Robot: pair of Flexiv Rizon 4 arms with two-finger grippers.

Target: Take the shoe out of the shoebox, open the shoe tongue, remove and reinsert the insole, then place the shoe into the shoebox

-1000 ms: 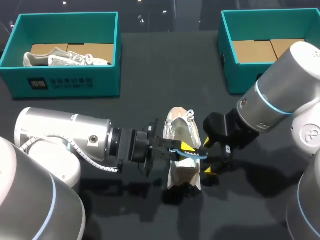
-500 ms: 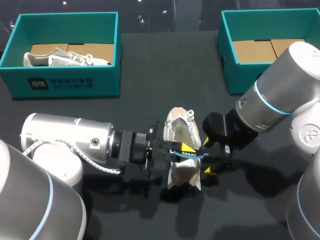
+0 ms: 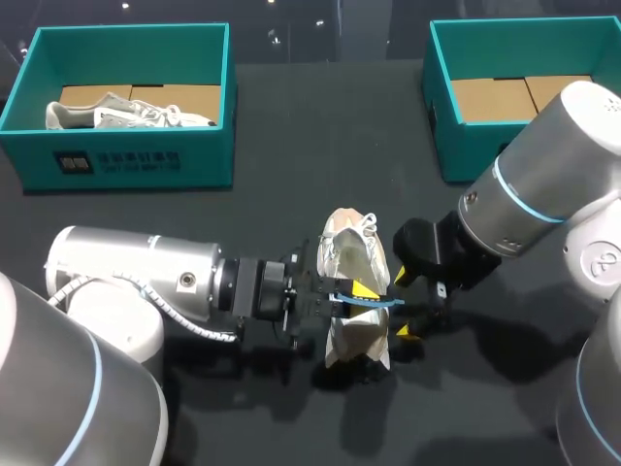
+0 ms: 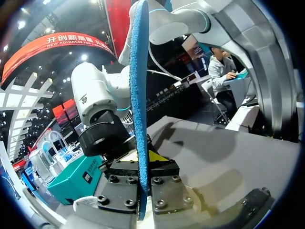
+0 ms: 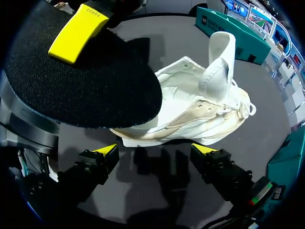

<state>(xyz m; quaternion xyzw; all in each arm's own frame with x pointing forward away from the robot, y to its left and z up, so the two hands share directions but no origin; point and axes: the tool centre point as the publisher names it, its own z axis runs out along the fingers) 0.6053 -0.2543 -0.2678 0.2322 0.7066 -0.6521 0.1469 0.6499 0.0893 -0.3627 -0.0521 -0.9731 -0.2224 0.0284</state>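
The white sneaker sits on the dark counter, between the two grippers. The left gripper has its fingers clamped on the blue-backed insole, held over the sneaker. The right gripper is beside the sneaker, its fingers spread with nothing between them.

Shoe ahead of spread fingers; insole seemingly overhead.

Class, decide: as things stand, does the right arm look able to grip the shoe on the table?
Probably yes: the right gripper stands open just short of the shoe, with nothing between them.
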